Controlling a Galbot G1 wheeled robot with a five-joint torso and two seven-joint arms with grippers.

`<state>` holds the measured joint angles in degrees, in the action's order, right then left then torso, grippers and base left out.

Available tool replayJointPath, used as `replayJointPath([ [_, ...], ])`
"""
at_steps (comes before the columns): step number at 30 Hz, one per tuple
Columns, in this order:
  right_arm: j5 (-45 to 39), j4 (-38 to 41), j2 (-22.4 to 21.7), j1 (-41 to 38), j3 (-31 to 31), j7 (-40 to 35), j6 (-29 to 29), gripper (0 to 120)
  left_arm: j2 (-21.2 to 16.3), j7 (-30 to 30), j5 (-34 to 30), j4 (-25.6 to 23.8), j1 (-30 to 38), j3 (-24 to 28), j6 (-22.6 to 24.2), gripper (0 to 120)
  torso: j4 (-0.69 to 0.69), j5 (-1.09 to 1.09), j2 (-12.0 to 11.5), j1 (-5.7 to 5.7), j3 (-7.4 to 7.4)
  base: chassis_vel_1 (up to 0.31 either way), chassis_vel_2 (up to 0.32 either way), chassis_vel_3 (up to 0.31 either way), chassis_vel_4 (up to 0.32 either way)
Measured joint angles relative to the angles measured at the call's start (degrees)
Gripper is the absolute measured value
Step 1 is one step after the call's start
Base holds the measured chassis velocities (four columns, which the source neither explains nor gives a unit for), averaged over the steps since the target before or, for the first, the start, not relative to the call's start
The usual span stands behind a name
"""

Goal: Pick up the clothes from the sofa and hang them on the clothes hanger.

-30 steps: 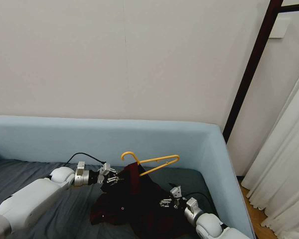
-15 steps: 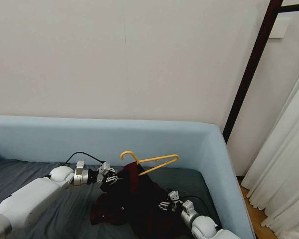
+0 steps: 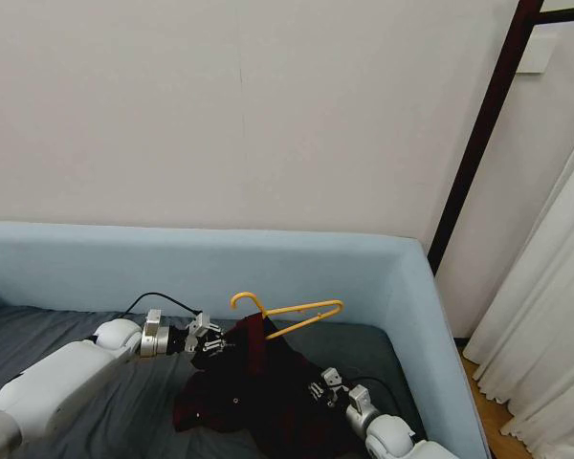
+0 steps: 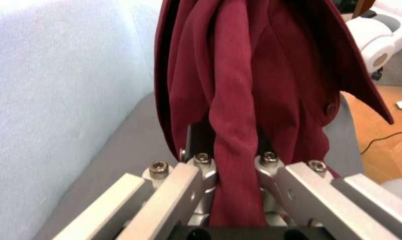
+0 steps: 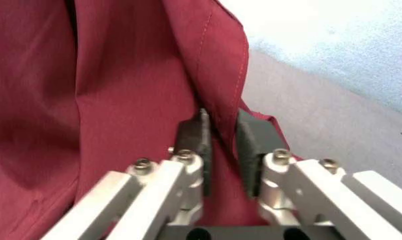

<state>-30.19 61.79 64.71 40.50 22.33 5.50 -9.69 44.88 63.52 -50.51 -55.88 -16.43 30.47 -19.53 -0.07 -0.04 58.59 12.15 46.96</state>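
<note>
A dark red garment point(image 3: 258, 394) lies heaped on the sofa seat, one part lifted and draped over an orange hanger point(image 3: 297, 310) that sticks up from it. My left gripper point(image 3: 213, 344) sits at the lifted part's left side. In the left wrist view it point(image 4: 231, 152) is shut on a thick fold of the red cloth point(image 4: 254, 75). My right gripper point(image 3: 321, 387) rests low on the heap's right side. In the right wrist view it point(image 5: 221, 132) pinches a hemmed edge of the garment point(image 5: 121, 75) between its dark pads point(image 5: 193, 135).
The sofa has a light blue backrest point(image 3: 220, 263), a right arm wall point(image 3: 430, 344) and a dark grey seat point(image 3: 38, 330). A dark rack pole point(image 3: 478, 134) stands right of the sofa, with white curtains point(image 3: 555, 316) beyond it.
My right gripper has slid down and a little left along the garment, toward the near side of the heap. The left gripper and the hanger have hardly moved.
</note>
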Motion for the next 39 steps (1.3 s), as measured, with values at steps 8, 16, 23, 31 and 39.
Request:
replayJointPath([
  [8, -0.79, 1.31, -1.40, 0.25, -0.81, 0.97, -0.94, 0, -0.26, 0.26, 0.03, 0.13, -0.40, -0.47, -0.58, 2, 0.00, 0.00, 0.00, 0.00, 0.00, 0.000, 0.000, 0.000, 0.000],
  [16, -4.71, 6.76, -3.80, 0.56, -1.76, -1.68, 0.43, 0, -1.44, 0.82, 0.02, -1.96, -0.40, -0.52, -1.05, 2, 0.00, 0.00, 0.00, 0.00, 0.00, 0.000, 0.000, 0.000, 0.000],
  [23, -8.64, 11.97, -8.77, -2.25, -2.82, -3.05, 3.38, 0, -3.29, 4.62, 1.47, -4.13, -0.36, -1.32, -1.22, 2, 0.00, 0.00, 0.01, -0.01, -0.01, 0.000, 0.000, 0.000, 0.000],
  [31, -7.09, 17.82, -11.89, -3.90, -3.80, -4.38, 4.41, 0, -6.61, 9.32, 5.19, -6.96, -0.95, -3.92, -1.42, 2, 0.01, 0.00, 0.01, -0.01, -0.01, 0.000, 0.000, 0.000, 0.000],
  [39, -5.89, 21.89, -12.87, -5.44, -2.91, -6.12, 4.87, 0, -8.20, 10.18, 12.21, -6.22, -1.83, -6.87, -3.31, 2, 0.01, 0.00, 0.01, -0.01, 0.00, 0.000, 0.000, 0.000, 0.000],
])
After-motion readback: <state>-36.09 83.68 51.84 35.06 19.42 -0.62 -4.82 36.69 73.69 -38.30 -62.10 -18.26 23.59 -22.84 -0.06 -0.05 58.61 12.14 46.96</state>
